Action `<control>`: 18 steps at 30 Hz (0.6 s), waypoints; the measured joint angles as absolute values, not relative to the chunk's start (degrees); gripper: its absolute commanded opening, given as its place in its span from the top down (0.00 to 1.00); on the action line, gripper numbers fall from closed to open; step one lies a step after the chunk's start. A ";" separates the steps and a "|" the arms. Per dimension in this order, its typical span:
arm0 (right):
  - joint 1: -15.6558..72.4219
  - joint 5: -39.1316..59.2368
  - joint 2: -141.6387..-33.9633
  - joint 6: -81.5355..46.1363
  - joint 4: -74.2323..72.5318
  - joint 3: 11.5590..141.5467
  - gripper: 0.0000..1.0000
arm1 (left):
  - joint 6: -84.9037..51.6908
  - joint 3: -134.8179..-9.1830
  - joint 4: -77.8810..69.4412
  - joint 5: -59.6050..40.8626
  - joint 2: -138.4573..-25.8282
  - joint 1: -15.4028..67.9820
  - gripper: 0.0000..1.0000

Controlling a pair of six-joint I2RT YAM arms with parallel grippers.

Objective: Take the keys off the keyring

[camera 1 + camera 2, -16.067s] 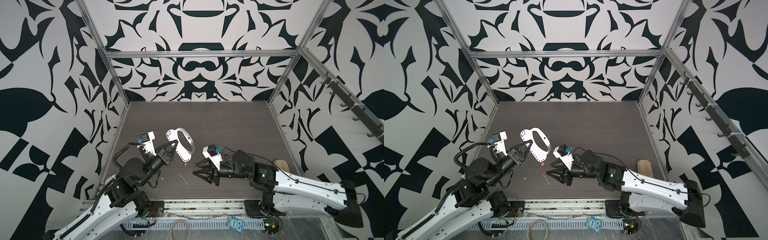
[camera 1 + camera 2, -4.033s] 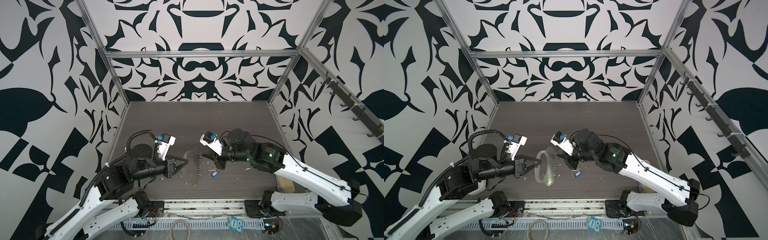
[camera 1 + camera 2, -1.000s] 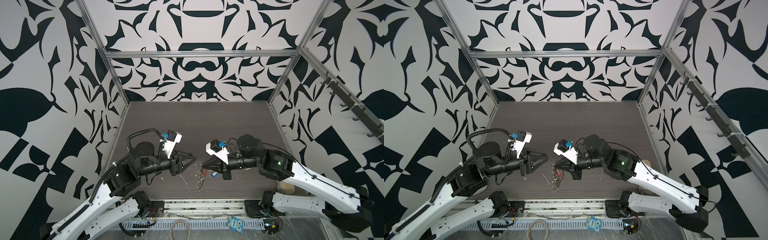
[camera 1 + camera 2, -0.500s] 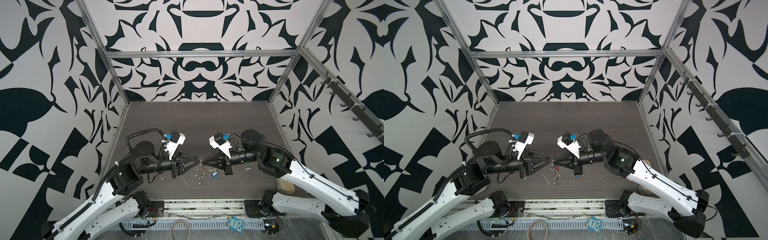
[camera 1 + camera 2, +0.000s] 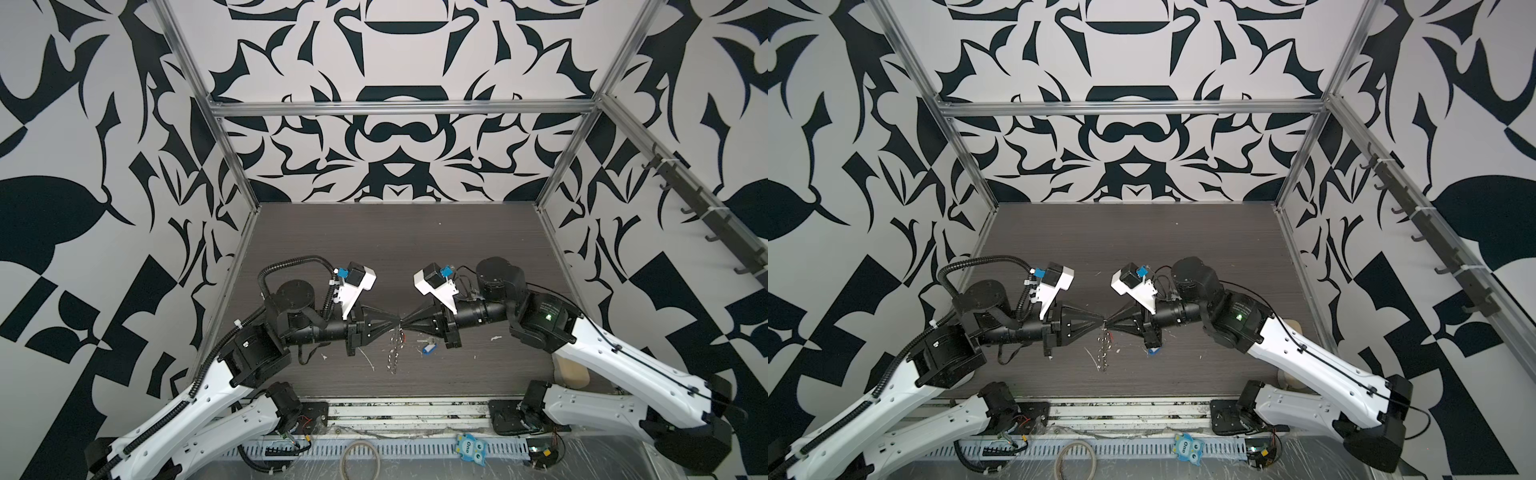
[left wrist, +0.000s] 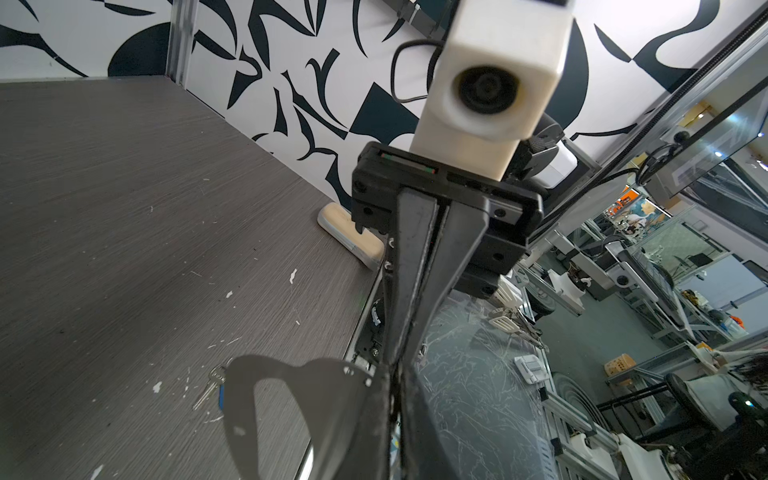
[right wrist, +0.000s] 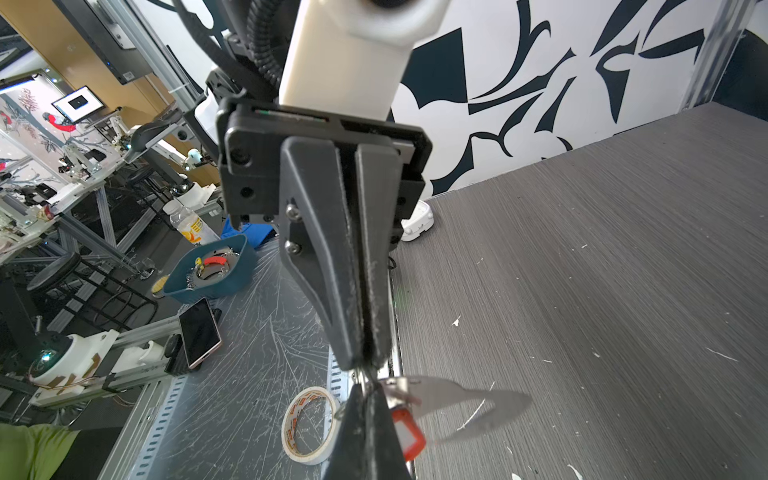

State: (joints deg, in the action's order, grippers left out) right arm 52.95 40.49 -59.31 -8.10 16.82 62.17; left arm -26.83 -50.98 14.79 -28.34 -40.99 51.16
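Keyring (image 6: 324, 372) pinched where closed left tool (image 7: 365, 360), right tool (image 6: 392, 360) meet, red tag (image 7: 409, 434) clearest in right-wrist view

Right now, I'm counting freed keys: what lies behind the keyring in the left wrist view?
The blue-tagged key lies on the table behind the keyring. Its silver blade shows, but the keyring's plate covers most of the blue tag.

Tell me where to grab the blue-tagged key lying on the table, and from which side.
Take the blue-tagged key by its blue tag, coming straight down from above and closing across the tag's narrow width. It lies flat on the table, so the thin metal blade offers little to pinch, while the tag is probably thicker.
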 measured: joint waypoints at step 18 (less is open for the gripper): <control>52.47 39.72 -59.02 -11.00 16.19 62.00 0.98 | -26.55 -49.89 12.58 -23.16 -40.45 54.00 1.00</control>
State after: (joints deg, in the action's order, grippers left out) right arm 52.47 39.72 -59.02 -11.00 16.19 62.00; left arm -26.55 -49.89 12.58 -23.16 -40.45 54.00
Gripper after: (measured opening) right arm 0.042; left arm 0.048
